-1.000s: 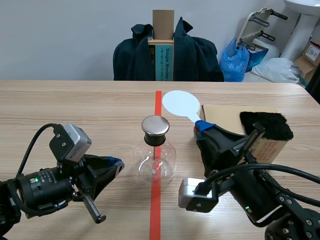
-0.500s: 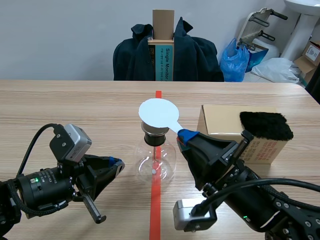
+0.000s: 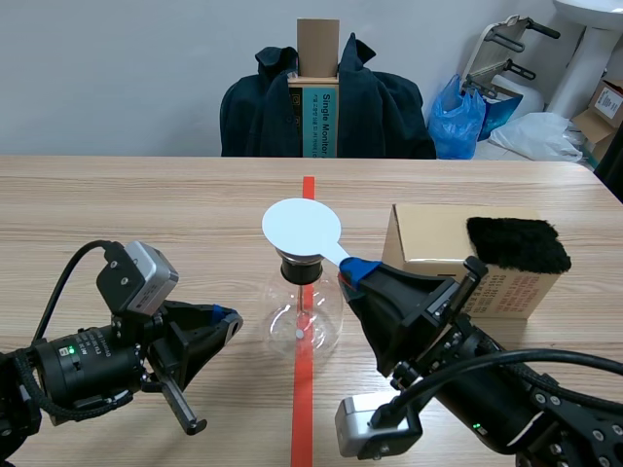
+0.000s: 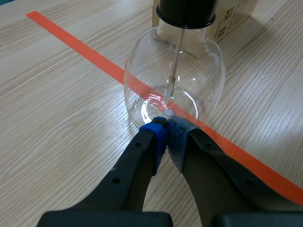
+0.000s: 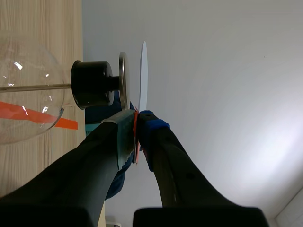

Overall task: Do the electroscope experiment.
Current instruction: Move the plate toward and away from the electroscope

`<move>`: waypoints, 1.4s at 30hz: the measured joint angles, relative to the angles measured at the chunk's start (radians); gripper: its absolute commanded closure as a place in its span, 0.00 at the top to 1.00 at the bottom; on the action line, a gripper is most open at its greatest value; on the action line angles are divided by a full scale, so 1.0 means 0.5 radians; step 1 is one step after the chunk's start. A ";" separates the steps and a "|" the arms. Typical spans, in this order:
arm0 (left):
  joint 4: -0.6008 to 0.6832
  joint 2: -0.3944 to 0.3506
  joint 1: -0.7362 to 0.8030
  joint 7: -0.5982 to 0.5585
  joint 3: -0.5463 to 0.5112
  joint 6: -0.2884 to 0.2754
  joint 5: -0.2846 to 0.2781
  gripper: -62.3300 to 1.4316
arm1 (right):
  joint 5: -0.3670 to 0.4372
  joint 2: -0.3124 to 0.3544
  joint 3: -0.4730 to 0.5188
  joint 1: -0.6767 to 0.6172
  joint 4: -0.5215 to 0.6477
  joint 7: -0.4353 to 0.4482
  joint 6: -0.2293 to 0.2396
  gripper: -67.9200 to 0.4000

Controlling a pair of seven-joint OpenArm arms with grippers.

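While my right gripper grasps the paddle over the cap, I judge contact comes next; left gripper sits clenched, empty, at the flask's nine o'clock.

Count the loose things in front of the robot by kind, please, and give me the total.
glass electroscope flask: 1
white round paddle: 1
cardboard box: 1
black fur pad: 1
Total: 4
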 measured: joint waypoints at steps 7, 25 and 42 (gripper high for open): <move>0.000 0.000 0.000 0.000 0.000 0.000 0.000 0.05 | 0.000 0.000 0.000 0.000 0.000 -0.183 0.000 0.02; 0.000 0.000 0.000 0.000 0.000 0.001 0.000 0.05 | 0.002 0.043 0.001 0.000 0.000 -0.803 0.002 0.02; 0.000 0.000 0.000 0.000 0.000 0.000 0.000 0.05 | 0.000 0.055 0.000 0.000 0.000 -0.058 0.007 0.02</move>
